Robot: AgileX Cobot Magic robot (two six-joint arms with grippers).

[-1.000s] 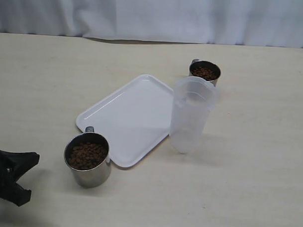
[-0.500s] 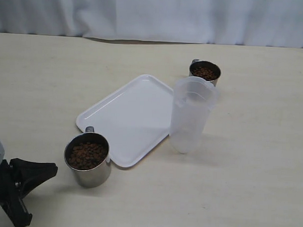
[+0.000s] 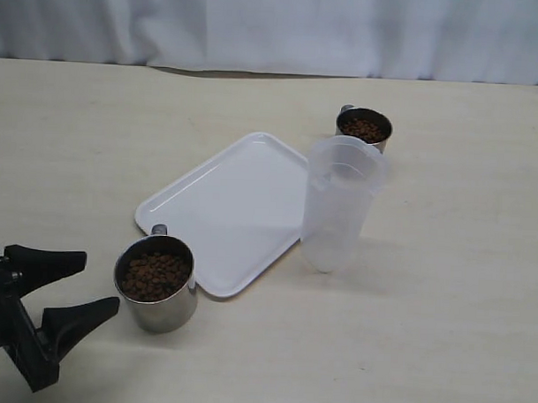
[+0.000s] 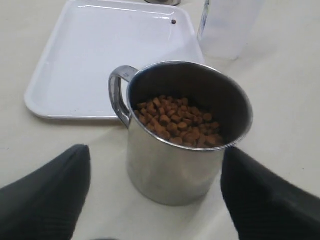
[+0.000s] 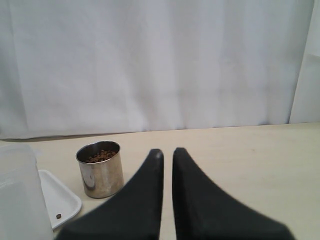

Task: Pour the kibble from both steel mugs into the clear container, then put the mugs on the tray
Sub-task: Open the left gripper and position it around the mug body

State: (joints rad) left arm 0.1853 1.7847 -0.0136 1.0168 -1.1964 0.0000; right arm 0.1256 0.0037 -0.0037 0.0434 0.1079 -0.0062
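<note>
Sprung wide since a moment ago, the left gripper (image 3: 96, 286) now faces the near steel mug (image 3: 157, 297), which stands upright and full of kibble (image 3: 154, 275) just beside a corner of the tray (image 3: 225, 195), dead ahead of its spread fingers (image 4: 45, 195), while the right gripper (image 5: 167, 156), pressed together, hangs well away from the other mug (image 5: 100, 172).

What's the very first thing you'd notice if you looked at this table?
A shiny steel mug full of brown kibble sits nearest the camera, by a corner of the flat white tray. The black left gripper is open and pointed right at it. Next comes the tall frosted clear container by the tray's right edge, with a second steel mug behind it.
</note>
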